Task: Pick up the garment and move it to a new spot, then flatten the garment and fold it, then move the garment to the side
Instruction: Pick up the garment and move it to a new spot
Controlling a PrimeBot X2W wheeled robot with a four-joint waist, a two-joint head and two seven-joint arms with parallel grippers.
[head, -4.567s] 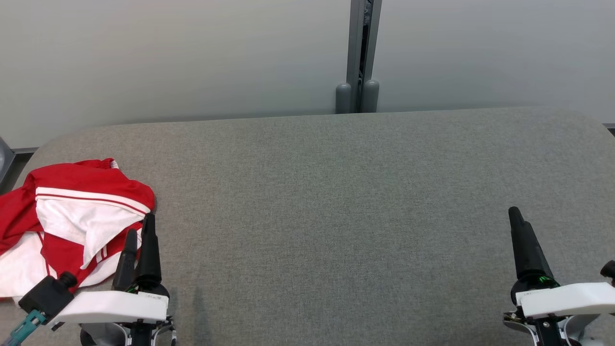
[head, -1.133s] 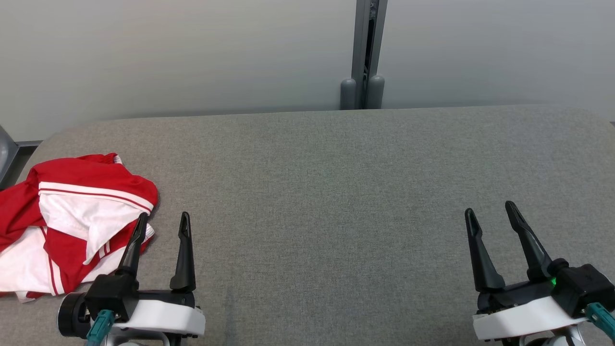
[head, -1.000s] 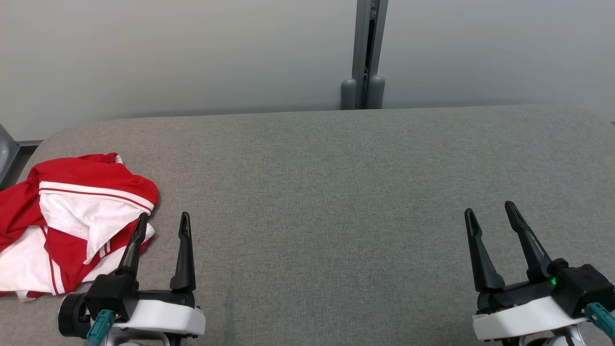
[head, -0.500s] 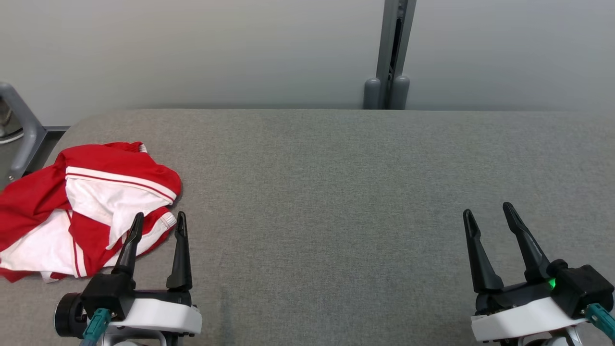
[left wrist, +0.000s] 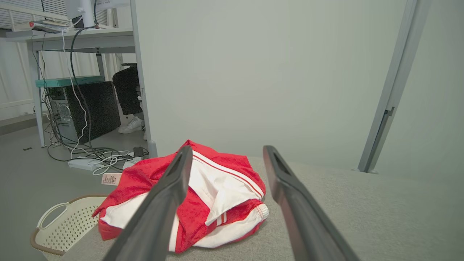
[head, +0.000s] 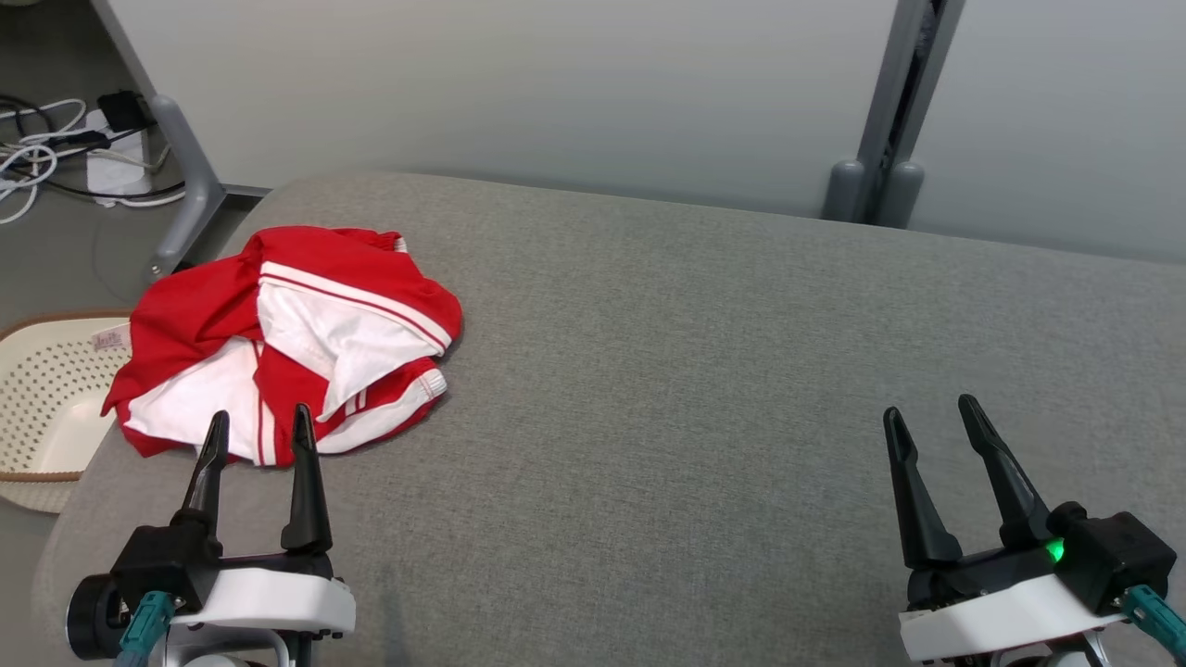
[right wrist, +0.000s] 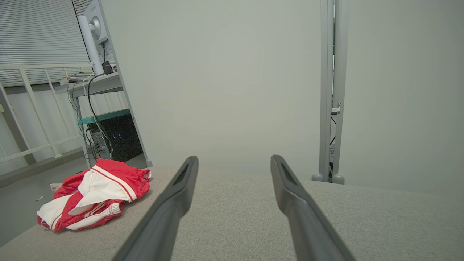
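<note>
Lying crumpled just beyond spread left jaws, garment [head: 352, 343]; right jaws spread too

Three views, one grey table [head: 695, 352].
Your head camera looks down from above, garment [head: 287, 343] at nine o'clock of frame. Left wrist camera sits low and close, garment at seven; right wrist camera low, well off, garment at eight. All share table, garment, pale wall [head: 519, 83].
</note>
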